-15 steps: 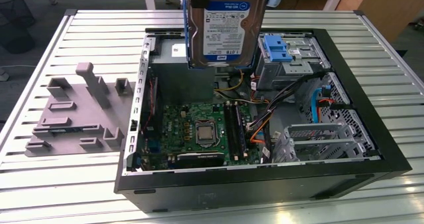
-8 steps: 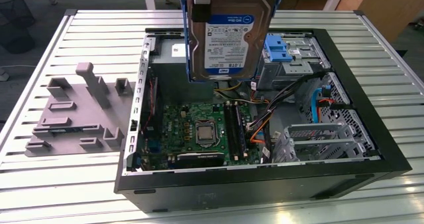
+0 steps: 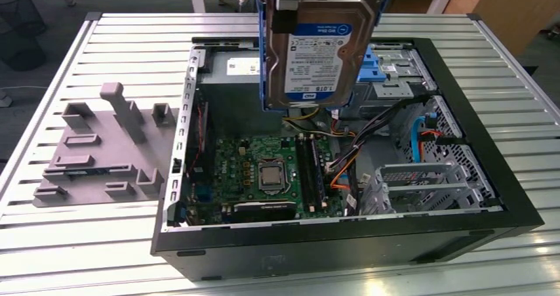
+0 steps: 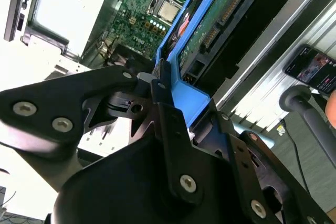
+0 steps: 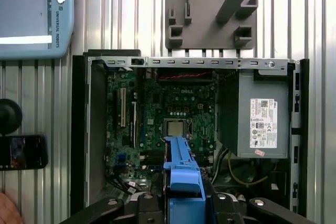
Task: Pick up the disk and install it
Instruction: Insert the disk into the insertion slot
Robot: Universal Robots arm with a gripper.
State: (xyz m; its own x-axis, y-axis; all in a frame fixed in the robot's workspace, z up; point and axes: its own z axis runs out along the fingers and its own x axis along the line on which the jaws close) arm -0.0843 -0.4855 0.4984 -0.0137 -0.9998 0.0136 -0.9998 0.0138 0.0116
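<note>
The disk (image 3: 319,50), a silver hard drive with a white-and-blue label in a blue carrier frame, hangs upright in the air above the back half of the open computer case (image 3: 512,207). My gripper (image 4: 159,88) is shut on the blue carrier's end; in the second wrist view the drive's green circuit-board side (image 4: 212,22) runs away from the fingers. In the first wrist view the gripper (image 5: 184,203) and blue carrier (image 5: 182,163) sit above the motherboard (image 5: 157,114). Blue-latched drive bays (image 3: 374,69) lie just behind the disk at the case's far side.
A metal drive cage (image 3: 424,188) fills the case's near corner on the exterior view's right. A grey power supply box (image 5: 262,124) sits in the case. A grey fixture plate (image 3: 101,148) lies beside the case. A teach pendant (image 5: 31,14), a phone (image 5: 21,152) and a hand (image 5: 5,211) are nearby.
</note>
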